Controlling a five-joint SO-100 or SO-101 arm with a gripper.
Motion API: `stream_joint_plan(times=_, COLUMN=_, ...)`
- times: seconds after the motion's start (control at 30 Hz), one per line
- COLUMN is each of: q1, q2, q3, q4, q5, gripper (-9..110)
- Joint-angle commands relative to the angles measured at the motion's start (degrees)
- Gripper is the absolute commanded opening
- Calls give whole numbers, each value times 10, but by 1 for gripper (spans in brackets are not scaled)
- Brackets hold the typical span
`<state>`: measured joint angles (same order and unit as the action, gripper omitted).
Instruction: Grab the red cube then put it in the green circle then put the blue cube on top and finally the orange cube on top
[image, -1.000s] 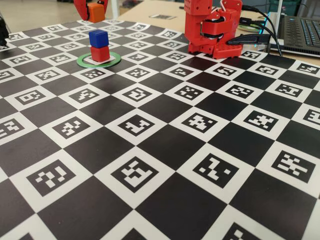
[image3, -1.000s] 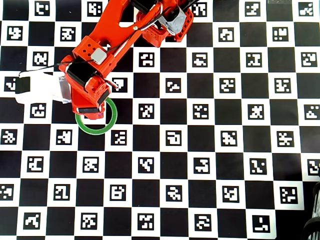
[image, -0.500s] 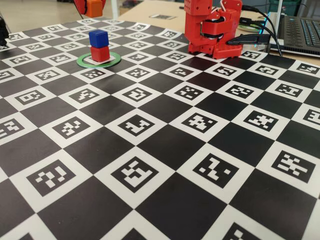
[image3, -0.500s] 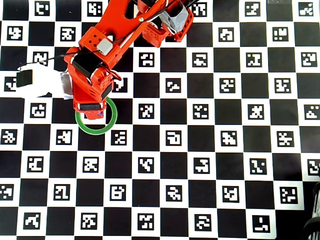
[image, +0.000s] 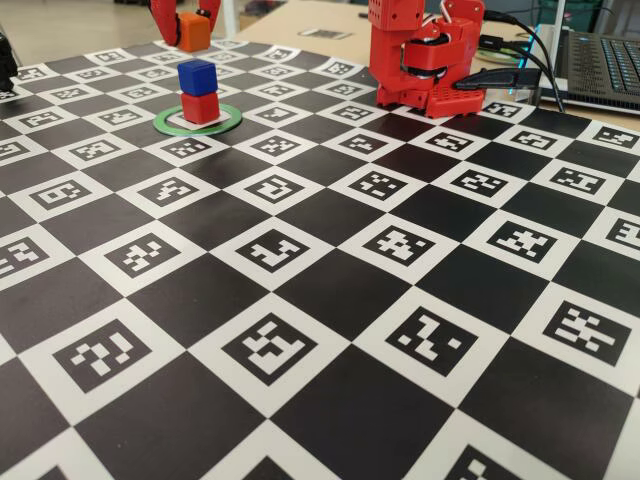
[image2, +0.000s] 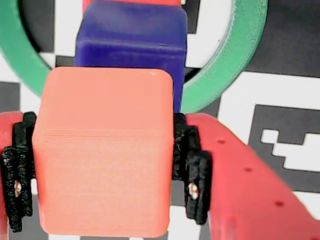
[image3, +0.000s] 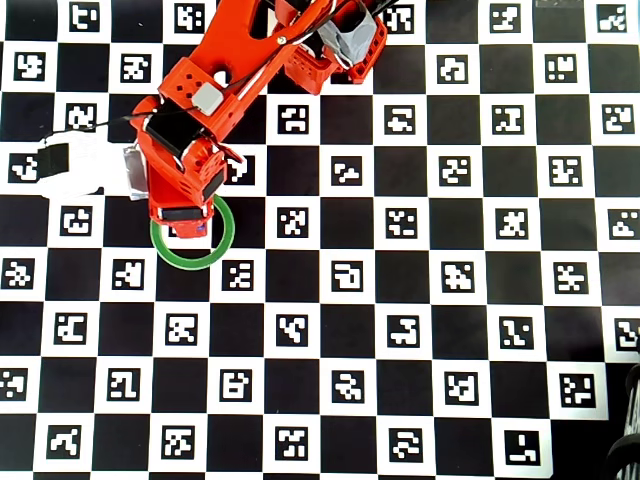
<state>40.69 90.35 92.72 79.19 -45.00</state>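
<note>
Already the small matte red cube (image: 201, 108) sits inside the thin flat green ring (image: 228, 121) with the deep-blue plastic cube (image: 197, 76) on top. Only the bright-orange plastic cube (image2: 102, 150) is left: the pincer (image2: 100, 170) clamps it between its pads, above and just short of the stack

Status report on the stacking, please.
Hand shut on small orange plastic cube. Blue cube sits on red cube inside green ring. Nothing in the way.

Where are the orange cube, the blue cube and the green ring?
orange cube (image2: 102, 150), wrist view, its big front face.
blue cube (image: 197, 76), fixed view, its front face.
green circle (image: 226, 122), fixed view, right side of the ring.
</note>
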Motion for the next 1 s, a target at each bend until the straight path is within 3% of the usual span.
stream_joint_plan(times=0.0, q1=6, q2=59, q3=-4, q4=-7, q5=-3, gripper=9)
stream_joint_plan(times=0.97, q1=4, q2=56, q3=31, q4=-39, q5=0, gripper=9)
